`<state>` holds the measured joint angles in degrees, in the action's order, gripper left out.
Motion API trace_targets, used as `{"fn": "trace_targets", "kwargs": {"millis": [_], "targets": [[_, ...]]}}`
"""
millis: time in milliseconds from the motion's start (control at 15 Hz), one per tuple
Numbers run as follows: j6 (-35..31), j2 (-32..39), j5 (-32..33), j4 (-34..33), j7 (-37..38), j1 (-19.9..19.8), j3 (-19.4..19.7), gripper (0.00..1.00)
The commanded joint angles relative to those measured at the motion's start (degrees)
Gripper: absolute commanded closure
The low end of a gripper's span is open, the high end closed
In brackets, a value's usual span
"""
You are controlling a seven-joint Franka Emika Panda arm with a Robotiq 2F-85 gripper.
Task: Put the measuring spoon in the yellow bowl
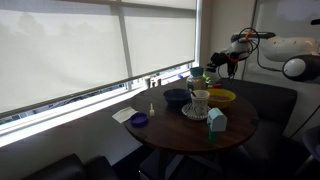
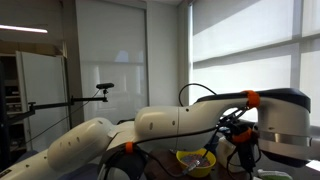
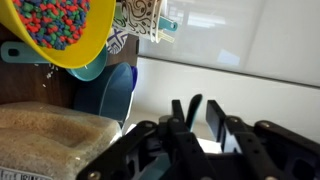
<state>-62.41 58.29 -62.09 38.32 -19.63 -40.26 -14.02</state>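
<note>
- Closest to the wrist camera is the hand [image 3: 203, 104]. Its 2 fingers stand a little apart with a thin gap, and the measuring spoon's teal handle is between them.
- Low on one side of that view lies a clear bag of pale grains [image 3: 40, 140].
- The yellow bowl [image 3: 97, 40] is at the top corner of the wrist view. It is full of little coloured beads [image 3: 50, 22].
- A teal thing [image 3: 92, 68] shows just beside the bowl's rim, next to the dark blue bowl [image 3: 118, 92]. The yellow bowl hides most of it, so I cannot be sure what it is. It sits outside the yellow bowl, not in it.
- In an exterior view the hand [image 1: 228, 62] hangs high over the table [image 1: 180, 135], up behind the yellow bowl [image 1: 222, 96]. It is closing on the spoon's handle.
- In an exterior view the big white arm fills most of the picture. The yellow bowl [image 2: 192, 160] peeks out low down, with the beads just showing inside.
- I think only the reach to the spoon is done so far.
- The hand has to close on the spoon, lift it over the rim and let go.
</note>
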Motion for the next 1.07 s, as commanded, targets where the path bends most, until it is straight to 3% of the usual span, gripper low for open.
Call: {"fn": "trace_targets", "kwargs": {"millis": [0,533,733,1000], "targets": [[0.2,1.7,-0.6,-3.3,2.9,0.2,-0.4,0.98],[1.7,0.7,0.5,-3.8,1.8,0.0,-0.1,0.98],[8.3,-2.5,3.9,-6.1,-2.3,0.1,0.7,0.98],[20.6,-7.6,9.0,-7.9,-1.5,-0.4,2.2,0.98]]}}
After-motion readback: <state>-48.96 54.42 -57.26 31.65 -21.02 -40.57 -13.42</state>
